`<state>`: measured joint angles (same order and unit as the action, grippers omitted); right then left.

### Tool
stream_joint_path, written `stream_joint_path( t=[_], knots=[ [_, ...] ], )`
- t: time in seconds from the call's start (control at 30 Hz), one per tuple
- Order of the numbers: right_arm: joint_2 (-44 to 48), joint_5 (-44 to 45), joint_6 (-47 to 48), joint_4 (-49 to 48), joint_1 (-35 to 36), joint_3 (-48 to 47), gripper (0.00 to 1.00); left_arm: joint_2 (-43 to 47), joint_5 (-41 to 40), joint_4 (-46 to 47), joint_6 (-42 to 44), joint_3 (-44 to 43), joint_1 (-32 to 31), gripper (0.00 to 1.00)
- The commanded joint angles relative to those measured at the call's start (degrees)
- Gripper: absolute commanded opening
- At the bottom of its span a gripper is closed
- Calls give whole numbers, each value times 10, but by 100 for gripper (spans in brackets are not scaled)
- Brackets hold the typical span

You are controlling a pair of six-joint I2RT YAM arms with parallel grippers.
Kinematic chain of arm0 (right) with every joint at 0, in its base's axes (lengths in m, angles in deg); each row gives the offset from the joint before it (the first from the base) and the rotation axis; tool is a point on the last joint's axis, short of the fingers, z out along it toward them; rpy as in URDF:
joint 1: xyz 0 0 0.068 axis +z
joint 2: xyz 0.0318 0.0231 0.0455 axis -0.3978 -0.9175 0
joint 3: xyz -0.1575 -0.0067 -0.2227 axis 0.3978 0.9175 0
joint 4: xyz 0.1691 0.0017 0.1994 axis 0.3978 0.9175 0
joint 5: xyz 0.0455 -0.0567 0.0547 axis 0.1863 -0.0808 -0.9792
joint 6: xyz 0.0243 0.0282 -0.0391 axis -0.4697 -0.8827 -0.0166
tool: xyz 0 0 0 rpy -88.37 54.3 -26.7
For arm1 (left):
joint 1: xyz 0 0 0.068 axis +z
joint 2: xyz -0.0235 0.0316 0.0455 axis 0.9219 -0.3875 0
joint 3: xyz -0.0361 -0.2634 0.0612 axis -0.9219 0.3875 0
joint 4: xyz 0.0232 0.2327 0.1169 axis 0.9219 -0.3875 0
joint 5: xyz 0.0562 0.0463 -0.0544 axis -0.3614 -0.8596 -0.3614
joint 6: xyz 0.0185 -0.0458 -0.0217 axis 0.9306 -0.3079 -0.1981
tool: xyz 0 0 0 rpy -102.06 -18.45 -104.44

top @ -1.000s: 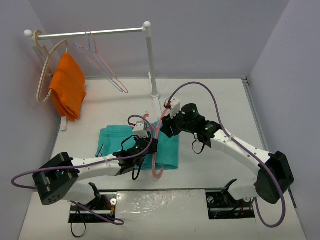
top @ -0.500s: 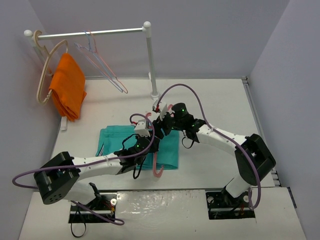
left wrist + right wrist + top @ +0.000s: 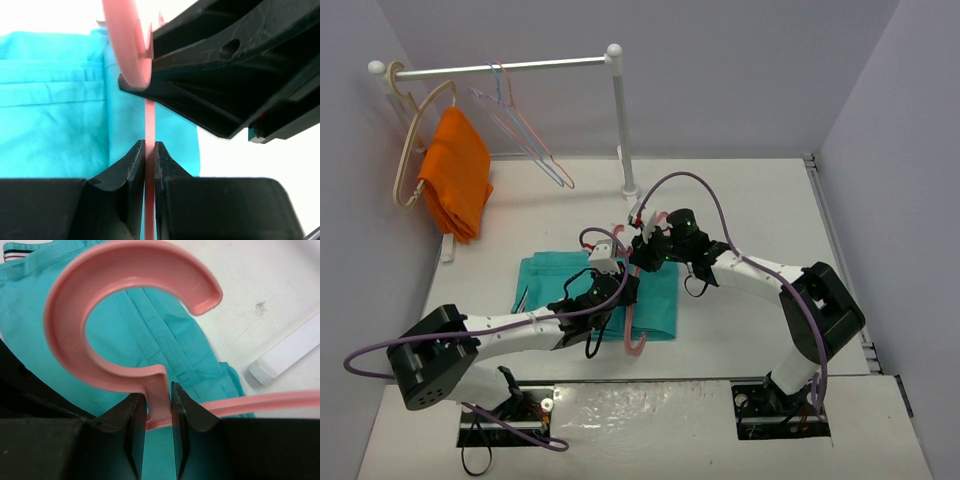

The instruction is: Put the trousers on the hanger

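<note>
Thin salmon-pink plastic hanger (image 3: 125, 260) sits over the folded teal-green fabric trousers (image 3: 545, 275), which lie flat on the white table (image 3: 750, 200); left gripper (image 3: 149, 150) clenched on its slim bar, right gripper (image 3: 158, 395) clenched on its neck below the hook.

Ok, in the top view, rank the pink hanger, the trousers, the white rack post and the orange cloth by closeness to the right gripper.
1. pink hanger: clamped in the right gripper.
2. trousers: just beneath, spreading left.
3. white rack post: behind it, toward the back.
4. orange cloth: hanging far back left.
</note>
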<state>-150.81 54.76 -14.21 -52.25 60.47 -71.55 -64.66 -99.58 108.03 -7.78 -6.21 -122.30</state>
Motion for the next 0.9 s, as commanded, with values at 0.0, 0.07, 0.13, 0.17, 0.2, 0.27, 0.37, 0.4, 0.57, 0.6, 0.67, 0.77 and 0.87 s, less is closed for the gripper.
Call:
stream_joint_path(
  t=[0.0,0.07,0.13,0.17,0.2,0.27,0.37,0.4,0.57,0.6,0.67,0.77,0.87],
  knots=[
    [14,-8,20,-17,-8,-7,7,51,10,-17,11,-20,6,5],
    [18,-11,25,-11,-12,-6,3,78,12,-55,8,-24,7,17],
    [25,-26,29,-11,-19,-3,0,110,20,-108,12,-25,10,28],
    [28,-34,29,-12,-25,0,0,123,23,-132,14,-24,13,32],
    [31,-44,29,-14,-29,3,0,142,30,-154,16,-22,16,36],
    [38,-56,29,-17,-35,9,0,183,46,-184,20,-16,24,43],
    [43,-72,29,-20,-37,16,0,232,77,-220,26,-1,52,51],
    [44,-81,29,-22,-37,17,0,249,92,-230,26,5,61,53],
    [44,-121,33,-22,-42,22,0,253,189,-228,23,16,131,53],
    [44,-129,35,-20,-43,23,0,241,200,-223,21,13,139,53],
    [49,-151,37,-16,-43,24,0,202,240,-219,19,0,145,54],
    [56,-154,35,-16,-44,29,0,141,285,-195,16,-20,147,54],
    [68,-152,37,-13,-44,38,0,91,327,-167,8,-34,149,53]
  ],
)
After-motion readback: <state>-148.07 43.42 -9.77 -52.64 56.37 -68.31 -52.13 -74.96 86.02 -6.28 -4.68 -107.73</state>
